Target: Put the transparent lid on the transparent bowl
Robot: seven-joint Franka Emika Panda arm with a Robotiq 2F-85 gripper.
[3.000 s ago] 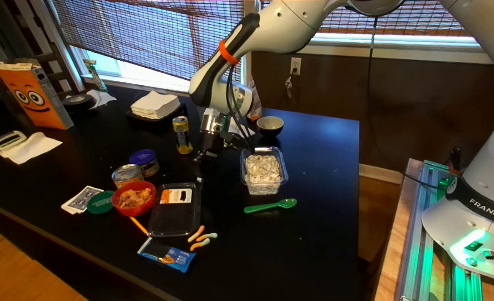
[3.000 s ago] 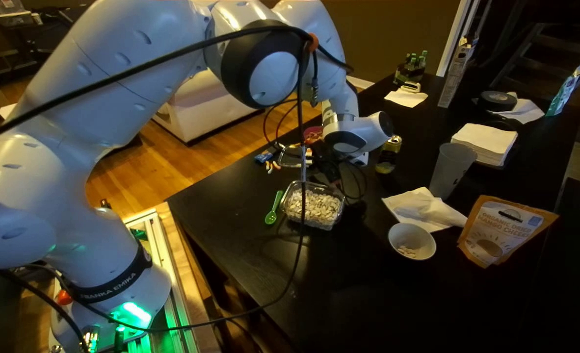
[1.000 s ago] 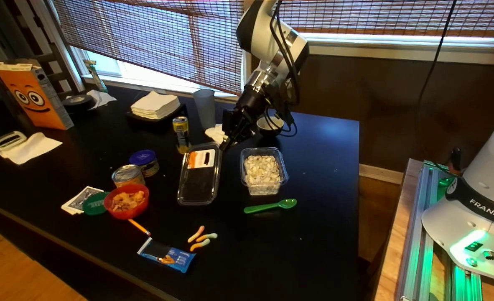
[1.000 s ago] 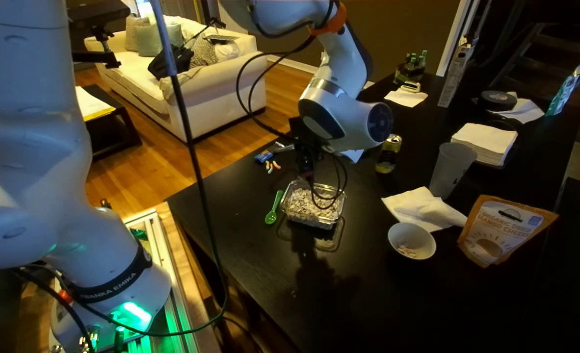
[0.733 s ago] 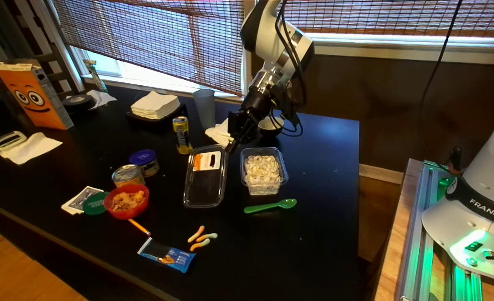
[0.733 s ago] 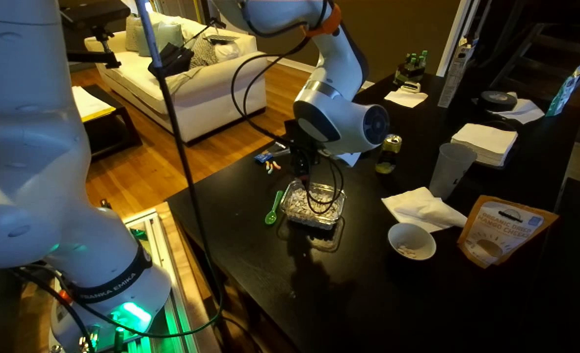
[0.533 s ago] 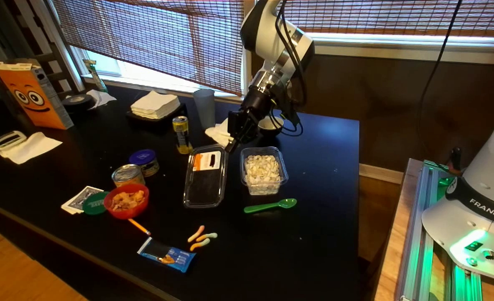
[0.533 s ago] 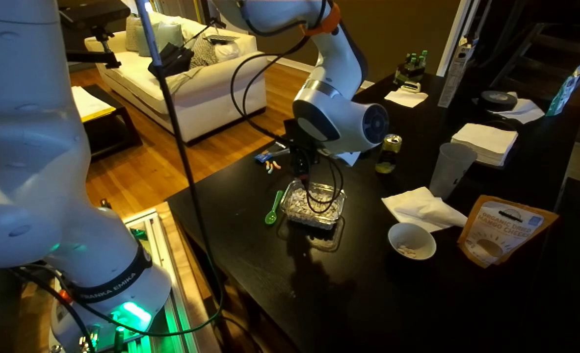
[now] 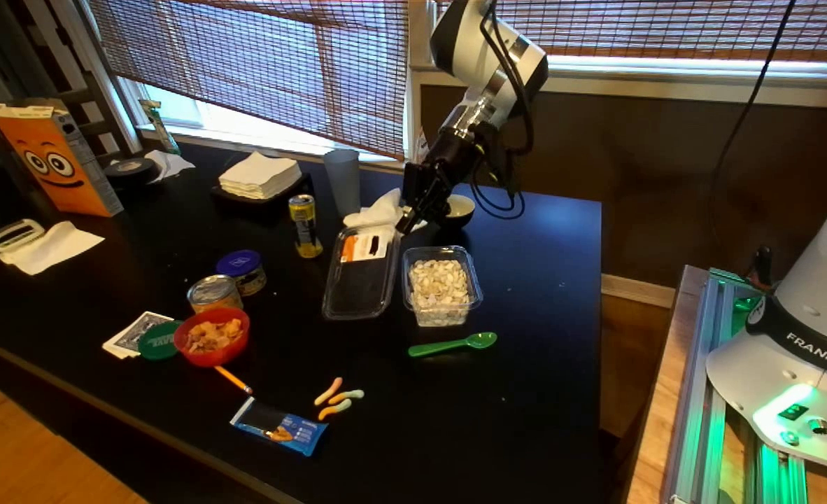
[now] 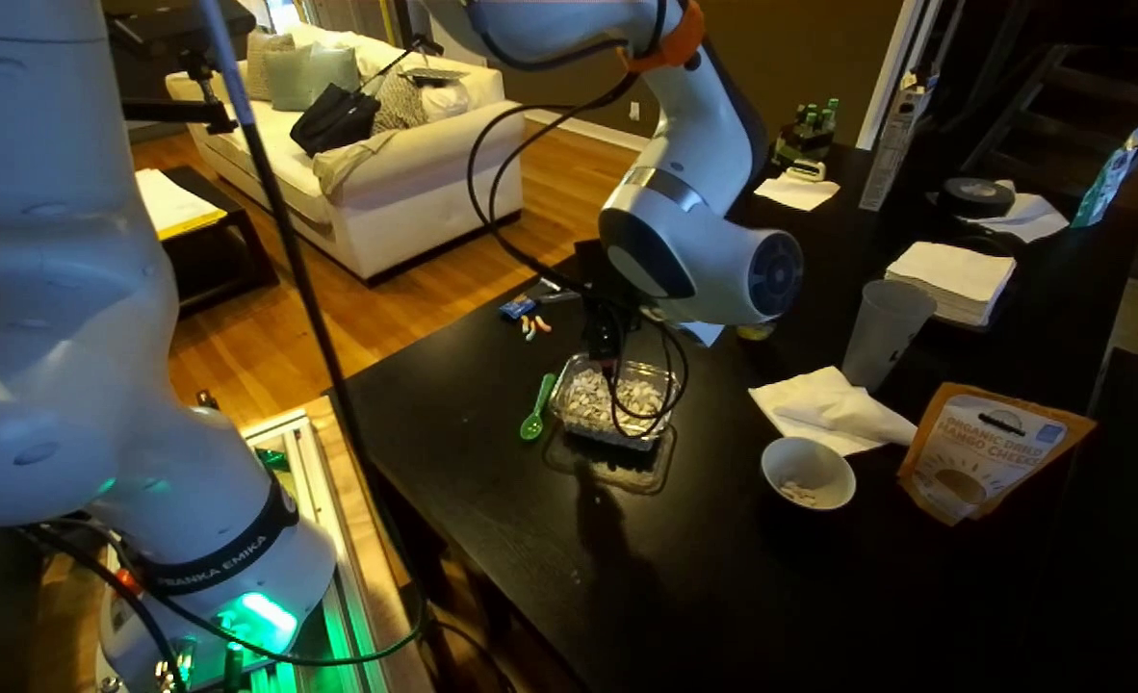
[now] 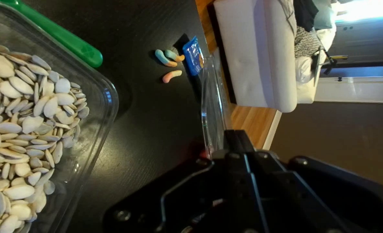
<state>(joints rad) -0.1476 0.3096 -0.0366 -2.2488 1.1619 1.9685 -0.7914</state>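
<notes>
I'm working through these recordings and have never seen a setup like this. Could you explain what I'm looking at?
The machine is a single robot arm ending in a black gripper, a sort of claw. Two of the views are taken from outside the robot, from different places; the third is taken from its wrist, so the gripper looms large at the bottom.

On the dark table stands a clear bowl of pale seeds, with a green spoon beside it. Around them are gummy worms, a red bowl of food, a drink can and a stack of napkins.

The gripper is closed on a clear plastic lid, near one corner. The lid is held beside the clear bowl, not on it; the task is to cover that bowl.
</notes>
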